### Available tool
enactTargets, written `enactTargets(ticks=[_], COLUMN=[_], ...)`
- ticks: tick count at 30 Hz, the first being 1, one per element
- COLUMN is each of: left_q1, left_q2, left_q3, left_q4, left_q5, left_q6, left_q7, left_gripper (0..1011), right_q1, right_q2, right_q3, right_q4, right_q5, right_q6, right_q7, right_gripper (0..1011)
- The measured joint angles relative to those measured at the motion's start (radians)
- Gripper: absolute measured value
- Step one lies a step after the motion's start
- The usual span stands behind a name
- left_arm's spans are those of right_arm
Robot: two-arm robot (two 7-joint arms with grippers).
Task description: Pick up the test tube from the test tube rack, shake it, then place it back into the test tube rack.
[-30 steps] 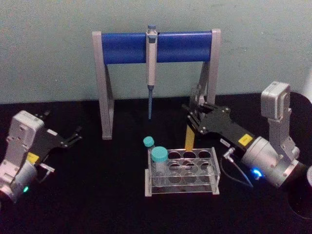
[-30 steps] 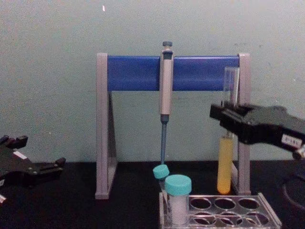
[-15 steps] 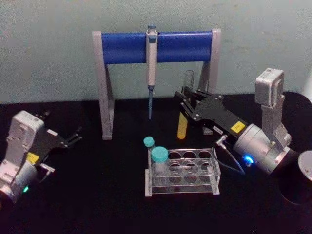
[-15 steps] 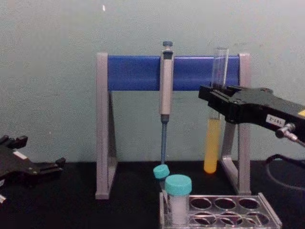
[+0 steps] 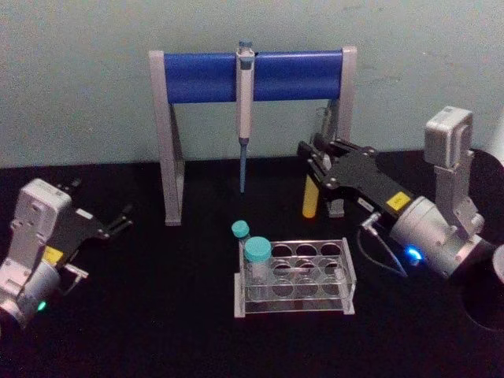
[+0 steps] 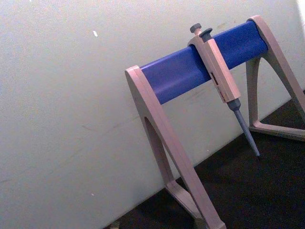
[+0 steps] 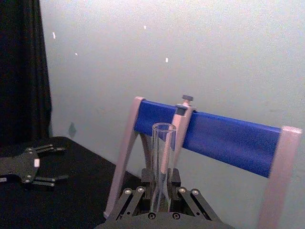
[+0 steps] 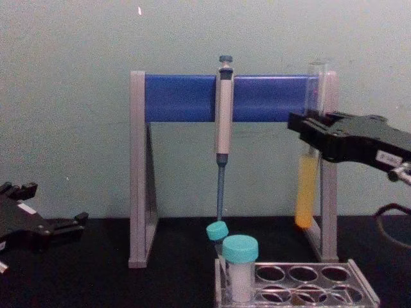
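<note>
The test tube (image 8: 307,189), which we judge light, slick and breakable, hangs upright behind the test tube rack (image 5: 295,303), clamped just above its liquid by our right gripper (image 8: 313,131), a sound hold; our left gripper (image 5: 118,220) rests spread apart at far left.

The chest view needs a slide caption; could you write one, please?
Right gripper holds the test tube upright, clear of the test tube rack; left gripper parked.

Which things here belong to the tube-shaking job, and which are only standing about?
Job: tall clear glass test tube with yellow-orange liquid; right gripper shut on it, behind the rack; low clear plastic test tube rack.
Standing about: grey-and-blue pipette stand; grey pipette hanging on it; two teal-capped vials; left gripper, parked at the left, open.
</note>
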Motion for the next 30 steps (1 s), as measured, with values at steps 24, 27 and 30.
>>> enactTargets(ticks=[24, 27, 30], left_q1=[0.0, 0.0, 0.0], left_q2=[0.0, 0.0, 0.0], left_q3=[0.0, 0.0, 0.0], left_q4=[0.0, 0.0, 0.0], left_q5=[0.0, 0.0, 0.0], left_q6=[0.0, 0.0, 0.0], left_q7=[0.0, 0.0, 0.0], left_gripper=[1009, 1010, 1010], right_q1=[-0.154, -0.125, -0.1], right_q2=[0.083, 0.067, 0.052], right_q3=[0.015, -0.005, -0.018], right_q4=[-0.194, -0.163, -0.132], right_q5=[0.031, 0.041, 0.046], right_q6=[0.083, 0.073, 0.058], right_q7=[0.032, 0.048, 0.056], right_gripper=[232, 230, 232])
